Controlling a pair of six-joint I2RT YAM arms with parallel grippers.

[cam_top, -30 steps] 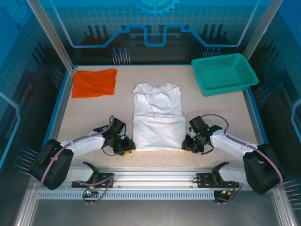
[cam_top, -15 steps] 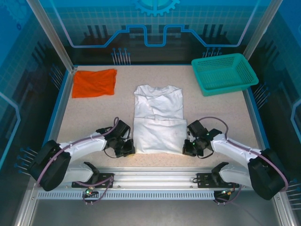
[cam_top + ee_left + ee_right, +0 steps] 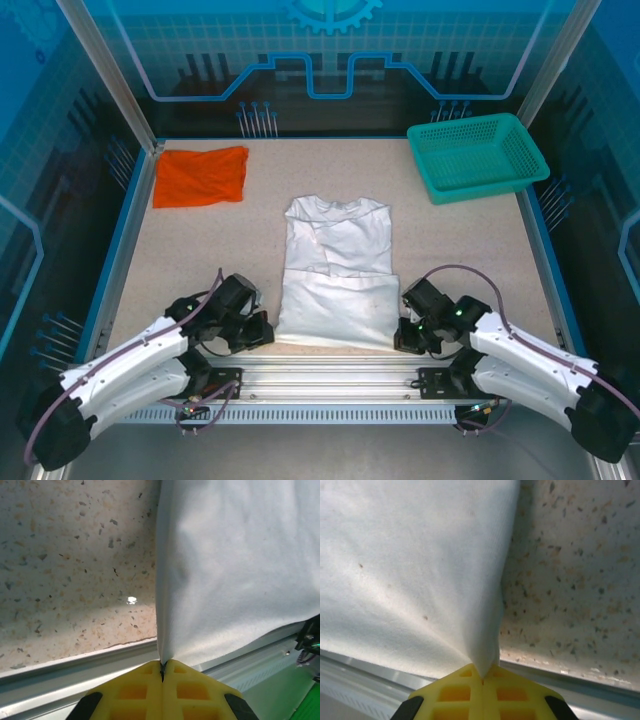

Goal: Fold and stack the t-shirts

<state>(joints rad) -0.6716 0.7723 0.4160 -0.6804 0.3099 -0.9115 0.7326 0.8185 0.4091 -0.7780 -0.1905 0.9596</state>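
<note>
Pinching the white shirt (image 3: pixel 335 270) by its near hem corners.
My left gripper (image 3: pixel 266 331) and right gripper (image 3: pixel 401 337) clamp it; its length runs away from both.

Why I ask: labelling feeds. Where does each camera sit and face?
Top external: above and behind the bases, facing down at the table; left arm and right arm show.
Left wrist: on that arm, facing along the left end effector, shut on the white t-shirt.
Right wrist: likewise, right end effector shut on the shirt's other near corner.
Shared: all three see the white t-shirt and speckled table.
</note>
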